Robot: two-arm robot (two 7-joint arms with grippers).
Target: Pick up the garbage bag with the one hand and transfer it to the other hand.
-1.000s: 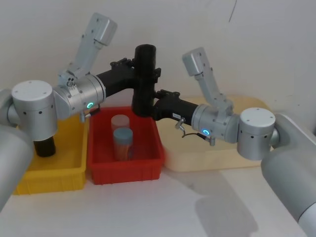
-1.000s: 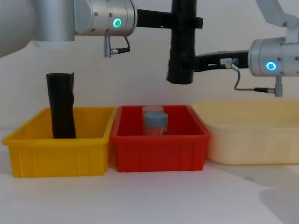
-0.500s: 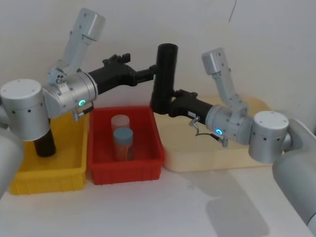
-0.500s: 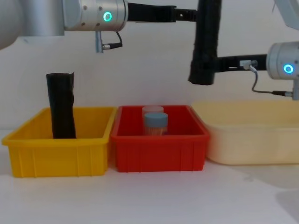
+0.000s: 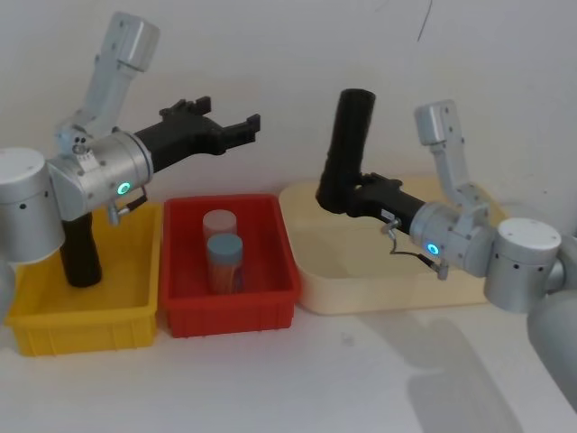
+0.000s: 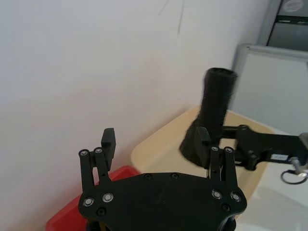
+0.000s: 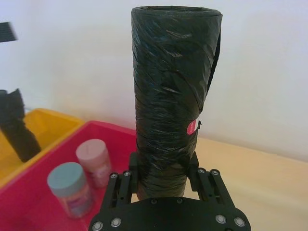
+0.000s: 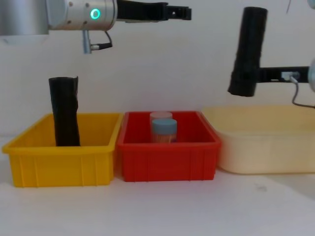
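Note:
The garbage bag, a black rolled cylinder, stands nearly upright in the air over the near-left corner of the cream tray. My right gripper, on the wrist with the blue ring, is shut on the bag's lower part; in the right wrist view its fingers clamp the roll from both sides. My left gripper, on the green-ringed wrist, hangs open and empty above the red bin, well apart from the bag. The chest view has the bag at upper right and the left gripper at top centre.
A red bin in the middle holds two capped jars. The yellow bin on the left holds another black roll with a ragged top. A white wall stands close behind the bins.
My left gripper let go of the bag, opened and drew back to the left. My right arm carried the bag rightward, from above the red bin to over the cream tray.

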